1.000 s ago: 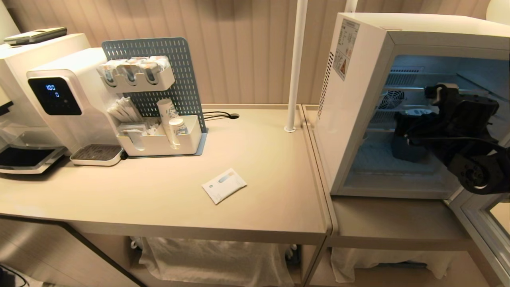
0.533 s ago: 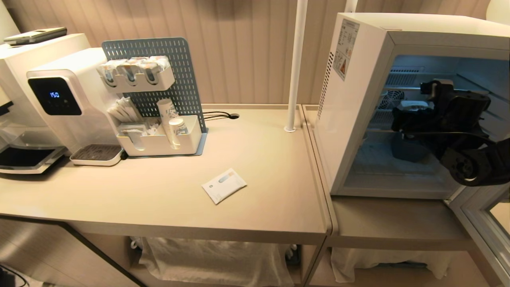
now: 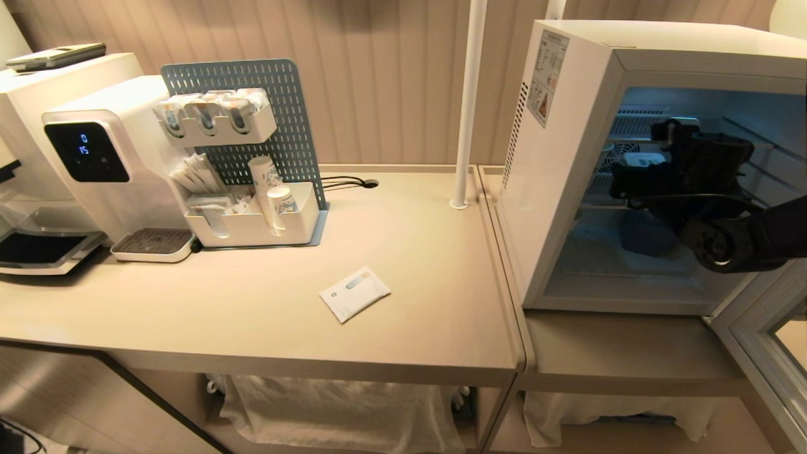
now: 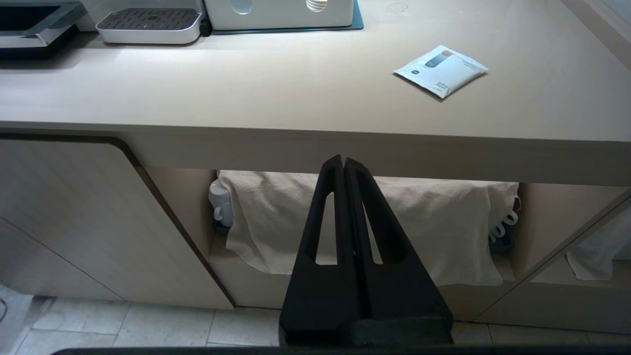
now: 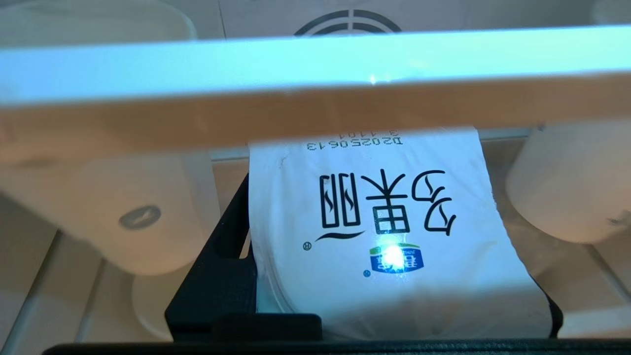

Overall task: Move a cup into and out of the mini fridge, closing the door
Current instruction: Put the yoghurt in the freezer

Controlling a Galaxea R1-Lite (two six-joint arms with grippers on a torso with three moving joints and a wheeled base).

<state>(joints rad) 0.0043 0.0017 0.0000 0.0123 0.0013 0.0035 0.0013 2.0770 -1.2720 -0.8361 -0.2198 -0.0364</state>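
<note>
Holding: right end effector (image 3: 633,165) is clamped on the small white tapered plastic yogurt cup w/ printed black text (image 5: 389,231); black fingers (image 5: 222,281) hug both sides of it.
Cup location: inside the boxy white mini fridge (image 3: 567,157), at middle wire-shelf level, near the round fan (image 3: 621,157) on the back wall. Can't tell if its base touches a shelf yet.
Door: grey-framed glass door (image 3: 766,334) is swung open, low right of the head view, well apart from the fridge front.
Left end effector (image 4: 345,197): fingers pressed together, nothing in them, parked low in front of the beige desk (image 3: 252,309), idle.
Risk 1: pale shelf bar (image 5: 315,84) crosses right over the cup in the wrist view; raising or pushing in w/o clearance could knock the flanged rim & tip or twist the cup in the grip.
Risk 2: pale translucent containers (image 5: 143,207) stand close on both sides; sideways drift could bump them over.
Risk 3: letting go before the base sits flat = cup may topple on the wires.
Risk 4: arm is deep inside; pulling out crooked could snag a shelf, & the door can't be shut till the arm clears.
</note>
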